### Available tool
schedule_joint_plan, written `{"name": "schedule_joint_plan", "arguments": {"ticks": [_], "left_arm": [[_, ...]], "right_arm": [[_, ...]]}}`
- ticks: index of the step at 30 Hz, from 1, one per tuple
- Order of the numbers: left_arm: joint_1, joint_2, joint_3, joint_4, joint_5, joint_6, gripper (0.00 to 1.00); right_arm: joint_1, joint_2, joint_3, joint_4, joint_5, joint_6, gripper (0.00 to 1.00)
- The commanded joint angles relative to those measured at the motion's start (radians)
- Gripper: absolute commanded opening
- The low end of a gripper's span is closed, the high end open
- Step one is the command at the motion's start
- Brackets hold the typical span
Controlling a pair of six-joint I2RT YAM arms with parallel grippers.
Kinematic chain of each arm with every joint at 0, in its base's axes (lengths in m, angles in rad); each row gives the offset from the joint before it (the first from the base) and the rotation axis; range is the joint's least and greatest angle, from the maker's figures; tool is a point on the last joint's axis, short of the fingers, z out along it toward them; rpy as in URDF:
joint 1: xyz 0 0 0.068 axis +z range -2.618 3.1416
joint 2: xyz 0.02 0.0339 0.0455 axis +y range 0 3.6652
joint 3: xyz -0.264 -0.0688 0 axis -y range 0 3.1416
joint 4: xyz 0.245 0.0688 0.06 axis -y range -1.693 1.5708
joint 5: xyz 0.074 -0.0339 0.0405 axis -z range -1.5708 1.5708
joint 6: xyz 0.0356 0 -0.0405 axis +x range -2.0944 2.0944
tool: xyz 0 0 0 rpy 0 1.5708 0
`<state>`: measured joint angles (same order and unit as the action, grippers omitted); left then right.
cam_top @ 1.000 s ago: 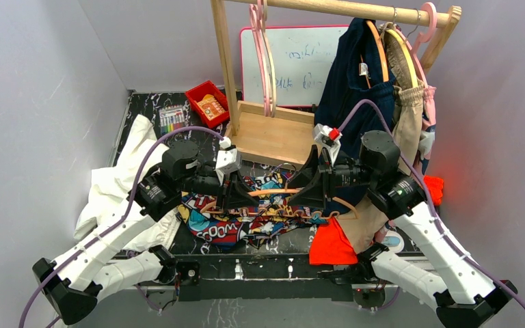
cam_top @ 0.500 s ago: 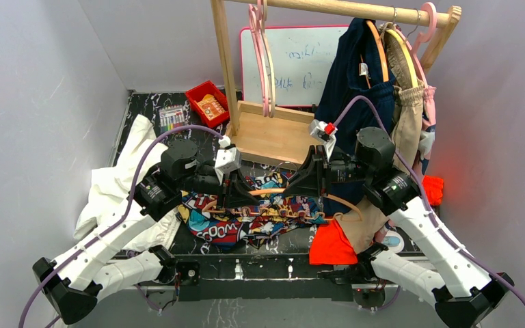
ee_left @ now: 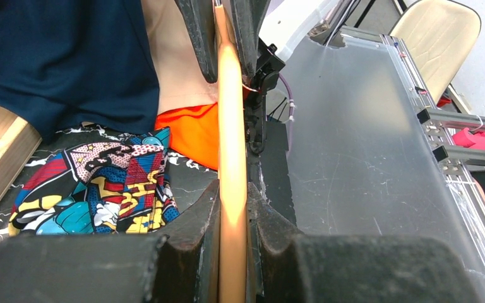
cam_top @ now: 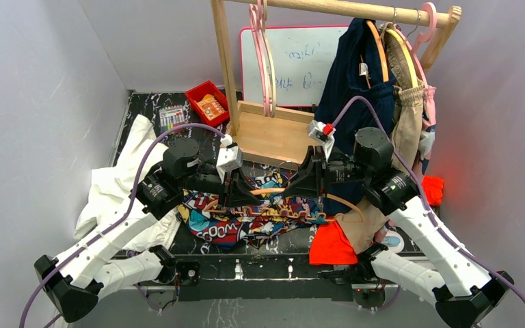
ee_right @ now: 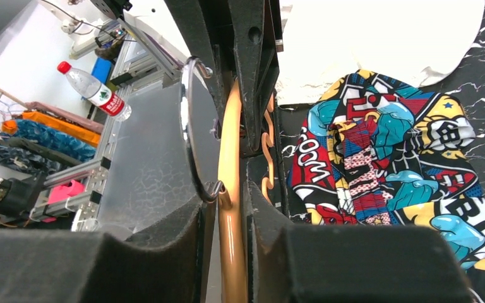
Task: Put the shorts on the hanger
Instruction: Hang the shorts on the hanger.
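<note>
Top external, nearest first: shorts (cam_top: 253, 222) lying rumpled and flat, threaded onto nothing. Just beyond and over them, hanger (cam_top: 280, 192) held level, with left gripper (cam_top: 236, 195) pinching its left arm and right gripper (cam_top: 297, 188) pressed onto its right. Pickup done; draping over the bar left to do.

hanger (cam_top: 274, 192) partly hidden behind left end effector (cam_top: 245, 195) and right end effector (cam_top: 292, 190); shorts (cam_top: 249, 222) top edge under the arms; whiteboard (cam_top: 294, 65) writing too small to read; hanger runs off bottom edge in wrist views
</note>
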<state>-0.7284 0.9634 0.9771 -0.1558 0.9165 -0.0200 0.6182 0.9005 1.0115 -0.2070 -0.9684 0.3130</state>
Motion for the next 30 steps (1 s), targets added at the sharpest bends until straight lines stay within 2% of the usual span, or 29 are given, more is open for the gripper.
{"name": "schedule_joint_plan", "arguments": {"ticks": [1, 3, 6, 8, 9, 11, 12, 13, 17, 21, 24, 28, 30], "left_arm": [[0.004, -0.005, 0.046, 0.072, -0.017, -0.003, 0.00], [0.004, -0.005, 0.045, 0.073, -0.021, -0.006, 0.00], [0.004, -0.006, 0.041, 0.073, -0.044, -0.008, 0.00], [0.005, -0.014, 0.035, 0.071, -0.098, -0.016, 0.02], [0.004, -0.019, 0.030, 0.066, -0.127, -0.017, 0.19], [0.005, -0.040, 0.012, 0.045, -0.191, -0.020, 0.66], [0.004, -0.054, 0.004, 0.034, -0.232, -0.024, 0.94], [0.005, -0.070, -0.008, 0.017, -0.276, -0.026, 0.98], [0.004, -0.166, -0.049, -0.052, -0.519, -0.055, 0.98], [0.005, -0.303, -0.121, -0.091, -0.754, -0.121, 0.98], [0.004, -0.391, -0.177, -0.123, -0.955, -0.265, 0.98], [0.004, -0.431, -0.226, -0.189, -1.089, -0.435, 0.98], [0.004, -0.409, -0.212, -0.277, -1.180, -0.538, 0.98]], "right_arm": [[0.015, 0.002, 0.027, 0.023, -0.011, 0.003, 0.25], [0.014, 0.002, 0.029, 0.022, -0.012, 0.001, 0.18], [0.016, 0.003, 0.031, 0.011, -0.004, -0.003, 0.00], [0.017, -0.003, 0.030, -0.006, 0.027, -0.010, 0.00], [0.016, -0.009, 0.028, -0.012, 0.048, -0.009, 0.00], [0.016, -0.025, 0.022, -0.033, 0.130, -0.011, 0.00], [0.016, -0.034, 0.019, -0.046, 0.187, -0.011, 0.00], [0.017, -0.046, 0.013, -0.058, 0.249, -0.010, 0.00], [0.016, -0.122, -0.056, -0.054, 0.470, 0.028, 0.00], [0.016, -0.195, -0.148, 0.013, 0.519, 0.087, 0.00], [0.016, -0.217, -0.184, 0.031, 0.594, 0.118, 0.00], [0.016, -0.225, -0.174, 0.027, 0.714, 0.116, 0.00], [0.016, -0.209, -0.102, -0.002, 0.722, 0.076, 0.00]]}}
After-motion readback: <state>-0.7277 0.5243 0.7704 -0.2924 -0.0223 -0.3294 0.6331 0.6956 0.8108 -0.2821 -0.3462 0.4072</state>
